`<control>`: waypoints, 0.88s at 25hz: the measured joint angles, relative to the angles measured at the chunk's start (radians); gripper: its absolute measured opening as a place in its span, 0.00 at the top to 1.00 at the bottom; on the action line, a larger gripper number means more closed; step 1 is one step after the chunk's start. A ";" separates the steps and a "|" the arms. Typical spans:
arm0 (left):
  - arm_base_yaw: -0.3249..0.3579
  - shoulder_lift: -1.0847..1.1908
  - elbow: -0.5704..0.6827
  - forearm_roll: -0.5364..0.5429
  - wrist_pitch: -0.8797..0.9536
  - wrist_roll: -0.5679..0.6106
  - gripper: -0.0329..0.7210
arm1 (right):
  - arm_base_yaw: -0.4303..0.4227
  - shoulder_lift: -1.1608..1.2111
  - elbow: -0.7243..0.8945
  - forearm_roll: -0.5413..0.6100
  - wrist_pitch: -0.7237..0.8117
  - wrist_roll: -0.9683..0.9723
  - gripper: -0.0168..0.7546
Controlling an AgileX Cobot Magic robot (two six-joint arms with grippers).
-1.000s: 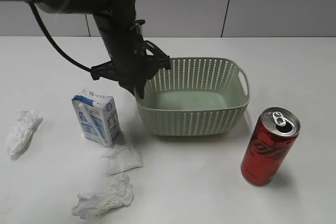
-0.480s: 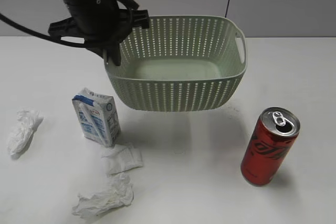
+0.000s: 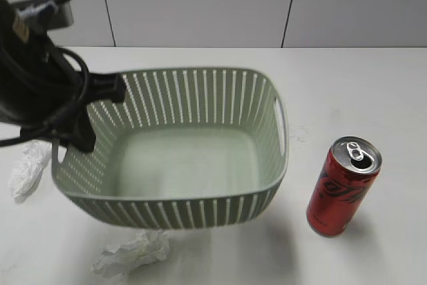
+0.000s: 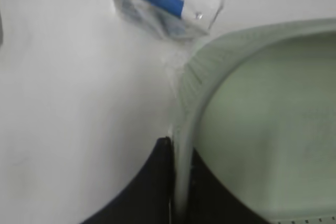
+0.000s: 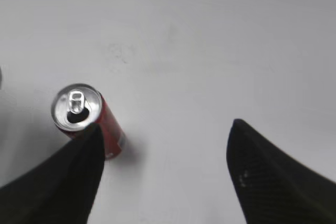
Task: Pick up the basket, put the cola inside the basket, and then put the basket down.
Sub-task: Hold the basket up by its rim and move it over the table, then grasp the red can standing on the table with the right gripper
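Note:
The pale green slotted basket [image 3: 180, 158] hangs in the air close to the camera, tilted, held by its left rim. My left gripper [image 3: 77, 135] is shut on that rim; in the left wrist view the black fingers [image 4: 178, 156] pinch the basket rim [image 4: 185, 129] between them. The red cola can [image 3: 343, 185] stands upright on the table at the right. In the right wrist view my right gripper [image 5: 165, 129] is open and empty, high above the table, with the cola [image 5: 84, 116] below beside its left finger. The right gripper does not show in the exterior view.
A blue-and-white milk carton [image 4: 168, 3] lies on the white table below the basket. Crumpled white tissues lie at the left [image 3: 30, 165] and at the front [image 3: 130, 253]. A grey wall stands behind the table.
My left gripper has lifted the basket off the table and carried it up and toward the camera and left. It now hides the milk carton in the exterior view. The cola has not moved.

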 joint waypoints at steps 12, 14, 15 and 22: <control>0.000 0.080 0.144 -0.056 -0.199 -0.003 0.96 | 0.238 0.338 -0.135 0.093 0.047 0.003 0.30; 0.000 0.099 0.145 -0.055 -0.203 -0.003 0.96 | 0.301 0.411 -0.149 0.067 0.043 0.032 0.30; -0.002 0.105 0.145 -0.053 -0.205 -0.003 0.96 | 0.334 0.450 -0.156 0.051 0.038 0.056 0.30; -0.055 0.139 0.145 -0.048 -0.253 -0.003 0.96 | 0.442 0.678 -0.174 -0.070 0.000 0.221 0.13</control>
